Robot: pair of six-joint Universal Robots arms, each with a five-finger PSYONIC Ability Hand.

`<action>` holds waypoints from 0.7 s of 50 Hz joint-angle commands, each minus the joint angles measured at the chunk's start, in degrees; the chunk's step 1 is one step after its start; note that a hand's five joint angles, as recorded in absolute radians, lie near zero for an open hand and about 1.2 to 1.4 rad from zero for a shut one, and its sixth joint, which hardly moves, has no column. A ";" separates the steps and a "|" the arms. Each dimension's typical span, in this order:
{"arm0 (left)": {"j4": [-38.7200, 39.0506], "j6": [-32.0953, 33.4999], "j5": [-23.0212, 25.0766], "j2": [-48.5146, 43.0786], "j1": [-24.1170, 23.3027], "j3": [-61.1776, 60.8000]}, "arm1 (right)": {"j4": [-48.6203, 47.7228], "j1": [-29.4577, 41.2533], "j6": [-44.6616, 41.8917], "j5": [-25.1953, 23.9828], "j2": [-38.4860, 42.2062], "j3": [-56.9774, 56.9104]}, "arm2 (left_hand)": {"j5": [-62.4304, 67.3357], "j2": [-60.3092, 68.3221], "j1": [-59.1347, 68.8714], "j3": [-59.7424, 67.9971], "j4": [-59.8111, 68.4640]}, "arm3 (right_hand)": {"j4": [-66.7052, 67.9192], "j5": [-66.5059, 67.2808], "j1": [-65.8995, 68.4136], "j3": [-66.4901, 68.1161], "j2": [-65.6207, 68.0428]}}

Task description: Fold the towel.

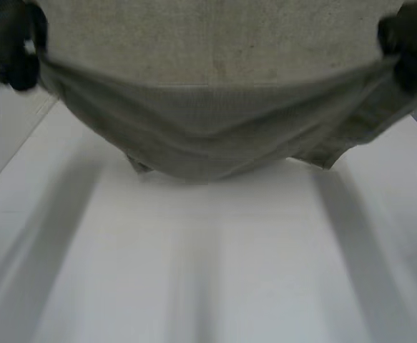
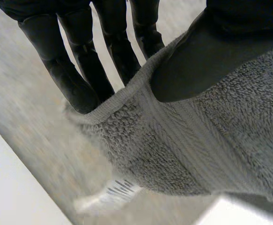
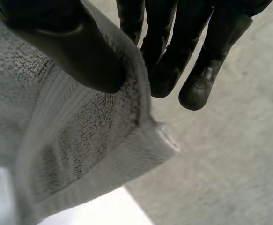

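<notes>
Towel (image 1: 208, 121) sagging between left hand (image 2: 197, 65) and right hand (image 3: 70, 51), thumb-to-finger pinches plain in wrist views

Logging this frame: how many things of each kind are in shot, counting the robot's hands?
Towel: 1, grey, held up above the table
Hands: 2, the left hand and the right hand, each pinching the towel at one end of its top edge
Table: 1, white
Total: 4
</notes>
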 commanded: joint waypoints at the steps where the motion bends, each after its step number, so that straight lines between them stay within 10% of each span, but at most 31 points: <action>1: -14.75 -1.81 -0.04 -8.24 0.13 15.24 | 13.01 0.32 -2.31 -0.42 7.61 -16.03 | -16.18 -7.07 -3.57 -8.70 -7.08 | 3.13 2.92 3.32 2.97 3.83; 16: -42.95 6.35 -4.24 -40.65 -1.10 49.57 | 16.97 4.36 -15.14 6.08 26.14 -28.75 | -16.18 -7.07 -3.57 -8.70 -7.08 | 3.13 2.92 3.32 2.97 3.83; 25: -25.34 -7.12 -6.63 -37.62 -3.48 60.95 | -11.38 5.24 -7.59 11.79 26.00 -34.42 | -16.18 -7.07 -3.57 -8.70 -7.08 | 3.13 2.92 3.32 2.97 3.83; 35: -25.02 -11.85 -3.82 -31.62 -0.40 51.04 | -3.26 5.24 -10.04 9.08 21.58 -27.48 | -16.18 -7.07 -3.57 -8.70 -7.08 | 3.13 2.92 3.32 2.97 3.83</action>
